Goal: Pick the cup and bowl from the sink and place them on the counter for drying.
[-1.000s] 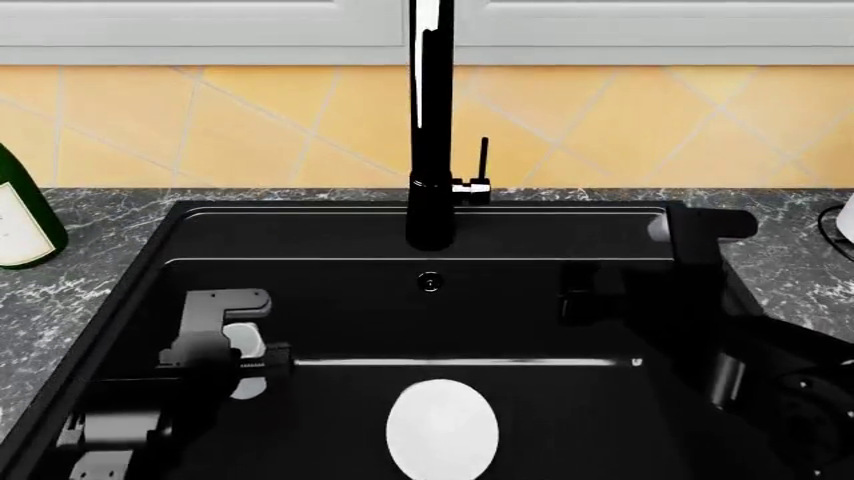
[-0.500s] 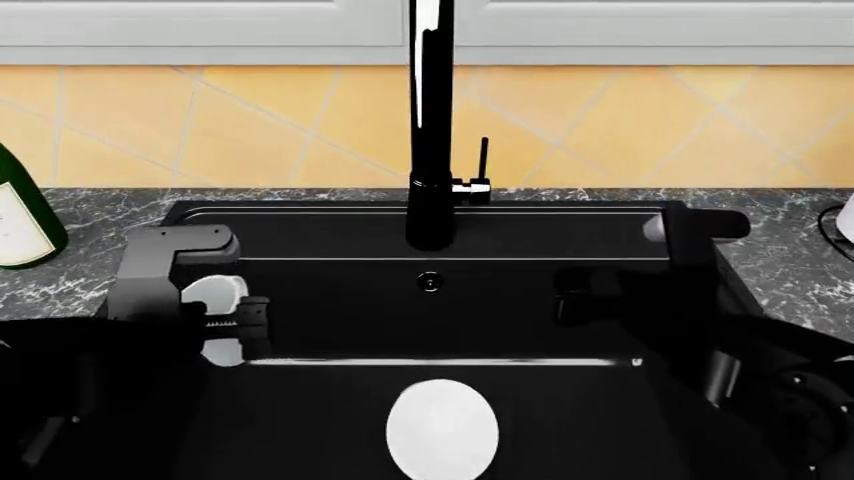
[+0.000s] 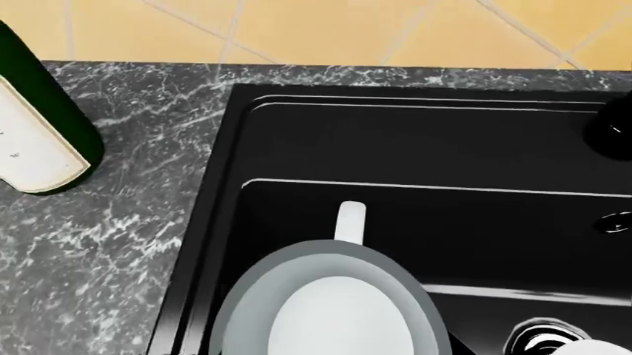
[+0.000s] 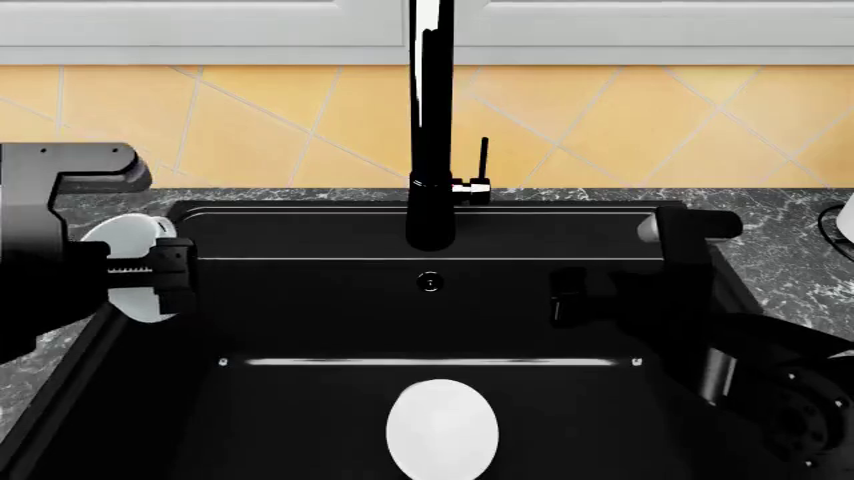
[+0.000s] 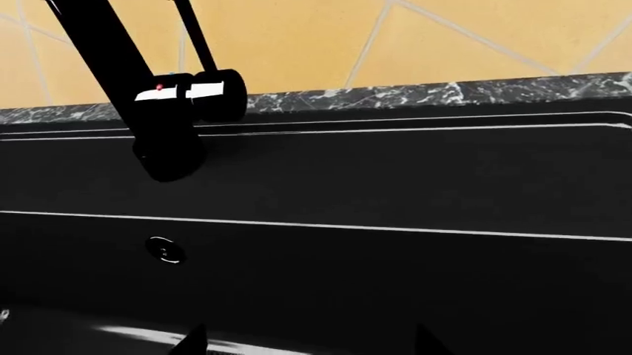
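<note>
The cup [image 4: 118, 238] is a small white mug held above the left rim of the black sink [image 4: 400, 212], with my left gripper [image 4: 150, 272] shut on it. In the left wrist view the cup [image 3: 331, 314] fills the near part of the picture, open mouth toward the camera, over the basin's left wall beside the counter [image 3: 109, 222]. The bowl [image 4: 442, 428] lies as a white oval on the sink floor near the front. My right gripper [image 4: 577, 296] hangs open inside the basin at the right; its fingertips [image 5: 192, 342] stand apart with nothing between them.
A tall black faucet [image 4: 430, 130] rises at the back middle of the sink. A dark green bottle [image 3: 40, 126] stands on the counter left of the sink. The round drain [image 3: 538, 340] sits in the basin floor. A white object [image 4: 845, 215] shows at the right edge.
My left gripper has risen out of the basin with the cup and moved left, from low inside the sink to over its left rim. The right arm and bowl have barely moved.
</note>
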Robot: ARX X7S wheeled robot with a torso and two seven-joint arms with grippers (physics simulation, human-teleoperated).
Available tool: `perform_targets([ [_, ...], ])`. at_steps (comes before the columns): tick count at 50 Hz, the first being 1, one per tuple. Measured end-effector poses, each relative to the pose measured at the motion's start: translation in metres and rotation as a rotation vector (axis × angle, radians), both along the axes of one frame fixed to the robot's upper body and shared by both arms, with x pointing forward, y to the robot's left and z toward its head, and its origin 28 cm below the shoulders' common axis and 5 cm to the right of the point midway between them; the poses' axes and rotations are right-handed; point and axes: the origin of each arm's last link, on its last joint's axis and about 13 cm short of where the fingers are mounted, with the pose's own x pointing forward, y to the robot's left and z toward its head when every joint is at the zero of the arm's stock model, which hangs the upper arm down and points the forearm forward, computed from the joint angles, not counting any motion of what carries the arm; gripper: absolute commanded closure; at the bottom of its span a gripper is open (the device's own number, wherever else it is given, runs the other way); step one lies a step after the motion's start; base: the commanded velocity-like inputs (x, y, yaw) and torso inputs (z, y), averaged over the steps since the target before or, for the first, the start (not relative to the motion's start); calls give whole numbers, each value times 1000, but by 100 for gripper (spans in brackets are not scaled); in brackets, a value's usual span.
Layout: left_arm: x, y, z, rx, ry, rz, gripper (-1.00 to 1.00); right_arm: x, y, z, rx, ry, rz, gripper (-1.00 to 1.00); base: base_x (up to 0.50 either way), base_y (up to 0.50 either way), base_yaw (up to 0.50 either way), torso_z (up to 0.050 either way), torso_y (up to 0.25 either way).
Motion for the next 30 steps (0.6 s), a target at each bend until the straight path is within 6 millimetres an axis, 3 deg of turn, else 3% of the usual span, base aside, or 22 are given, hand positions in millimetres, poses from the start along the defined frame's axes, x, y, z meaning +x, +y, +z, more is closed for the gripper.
perform_targets([
  [15, -2, 18, 33, 59, -55, 102, 100, 2, 1, 0, -10, 1, 4, -100, 0, 0, 0, 0, 0],
  [30, -10, 47, 35, 158, -26, 250, 100, 2, 2, -2, -19, 10, 11, -100, 0, 0, 0, 0, 1],
])
